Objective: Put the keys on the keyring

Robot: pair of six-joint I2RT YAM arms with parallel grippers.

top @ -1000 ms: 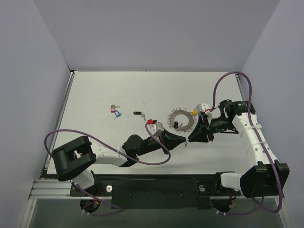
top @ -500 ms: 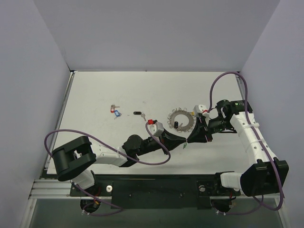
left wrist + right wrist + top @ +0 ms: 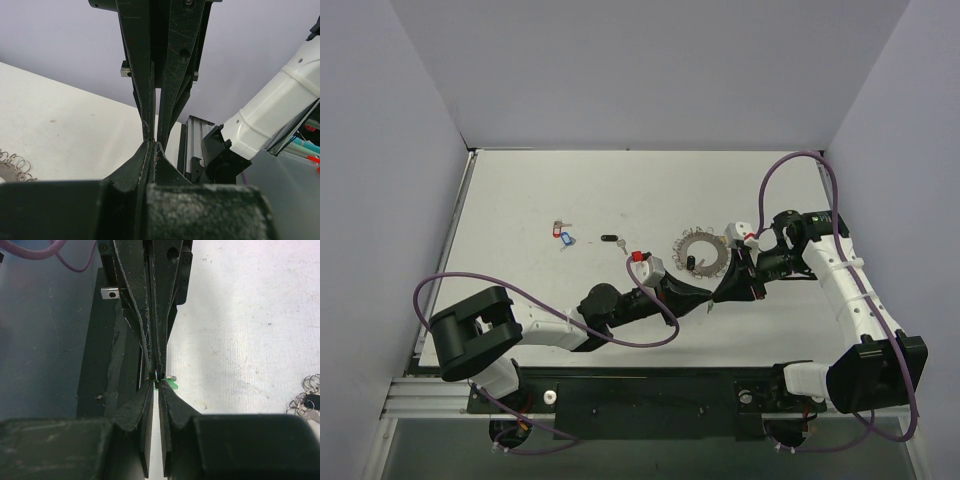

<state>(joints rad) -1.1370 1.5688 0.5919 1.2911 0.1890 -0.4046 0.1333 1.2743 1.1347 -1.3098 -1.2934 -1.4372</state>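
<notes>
**A:** How do the pincers stand?

**B:** The left gripper (image 3: 153,144) has its two fingers pressed flat together, with no gap showing. The right gripper (image 3: 156,386) shows only a thin slit between its fingers. Its tips meet the left one's tips head-on over the near half of the table (image 3: 520,200).

**A:** And between them?

**B:** The green key (image 3: 169,384). Its green tag pokes out sideways at the right gripper's fingertips and looks nipped there, with a bit of silver metal just past it. A small dark loop sits at the left gripper's tips. Whether that pair grips it, I cannot tell.

**A:** Where is the keyring?

**B:** The keyring (image 3: 695,245) lies flat on the table just beyond the meeting point. It is close beside the right wrist and apart from both sets of fingertips. Small wire loops fringe its edge, and a black-headed key (image 3: 311,402) lies among them. Whether that key is threaded on, I cannot say.

**A:** The other keys?

**B:** They are off to the left on the table. A black key (image 3: 610,239) lies alone, and farther left a red-tagged key (image 3: 557,226) lies just beside a blue-tagged key (image 3: 565,240).

**A:** Any lettering on the tags?

**B:** Too small to read in every view.

**A:** And around all that?

**B:** From both arms loop purple cables (image 3: 450,285), and lavender walls (image 3: 640,70) close the table in on three sides.
</notes>
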